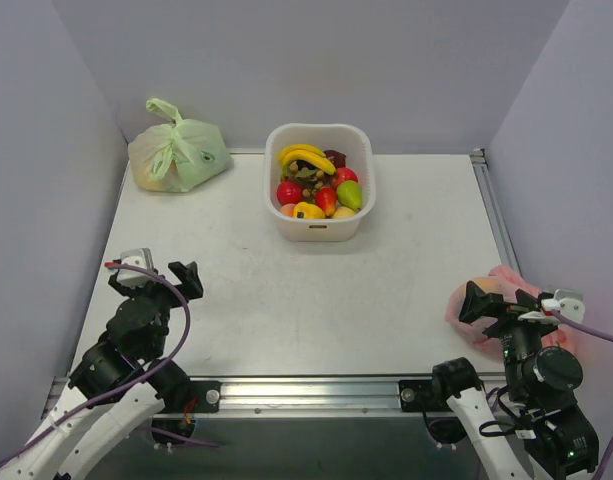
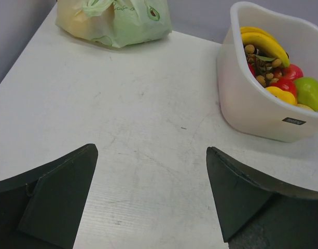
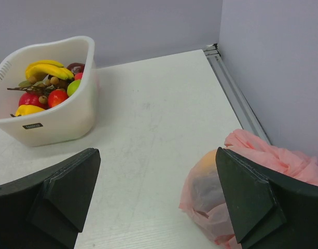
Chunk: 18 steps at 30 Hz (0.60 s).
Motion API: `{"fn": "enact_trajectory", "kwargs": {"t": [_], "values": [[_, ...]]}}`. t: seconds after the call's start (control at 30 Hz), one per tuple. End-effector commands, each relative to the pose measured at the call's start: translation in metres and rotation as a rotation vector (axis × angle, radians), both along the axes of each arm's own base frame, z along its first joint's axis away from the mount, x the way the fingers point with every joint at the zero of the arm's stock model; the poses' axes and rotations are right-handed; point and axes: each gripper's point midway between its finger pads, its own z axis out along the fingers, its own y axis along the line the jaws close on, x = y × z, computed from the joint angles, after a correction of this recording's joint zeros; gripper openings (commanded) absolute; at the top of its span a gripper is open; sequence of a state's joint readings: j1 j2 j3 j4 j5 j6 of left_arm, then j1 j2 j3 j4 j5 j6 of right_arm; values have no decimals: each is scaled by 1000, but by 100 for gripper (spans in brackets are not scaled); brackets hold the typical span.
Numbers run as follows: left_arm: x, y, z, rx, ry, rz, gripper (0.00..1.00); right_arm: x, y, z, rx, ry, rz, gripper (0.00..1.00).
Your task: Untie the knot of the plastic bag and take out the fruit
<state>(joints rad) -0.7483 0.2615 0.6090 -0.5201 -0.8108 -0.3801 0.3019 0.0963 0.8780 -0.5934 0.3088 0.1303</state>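
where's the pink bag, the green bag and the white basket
pink plastic bag (image 3: 203,199), right wrist view, on its bulging left side
green bag (image 1: 181,158), top external view, on the middle of its body
white basket (image 2: 252,106), left wrist view, on its near outer wall

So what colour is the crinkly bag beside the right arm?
Translucent pink; the crinkly plastic bag shows best in the right wrist view.
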Motion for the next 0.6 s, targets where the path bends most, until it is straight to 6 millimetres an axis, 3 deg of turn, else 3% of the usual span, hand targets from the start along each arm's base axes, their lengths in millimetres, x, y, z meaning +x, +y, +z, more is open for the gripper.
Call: {"fn": "enact_trajectory", "kwargs": {"t": [0.0, 0.23, 0.4, 0.57], "values": [[10, -14, 7, -33, -21, -62, 98, 3, 2, 13, 24, -47, 7, 100], [21, -15, 1, -48, 7, -66, 97, 11, -3, 1, 27, 25, -50, 100], [27, -14, -3, -59, 30, -66, 97, 17, -21, -7, 20, 114, -184, 100], [32, -12, -9, -66, 60, -60, 97, 25, -35, -32, -29, 330, -340, 100]]}}
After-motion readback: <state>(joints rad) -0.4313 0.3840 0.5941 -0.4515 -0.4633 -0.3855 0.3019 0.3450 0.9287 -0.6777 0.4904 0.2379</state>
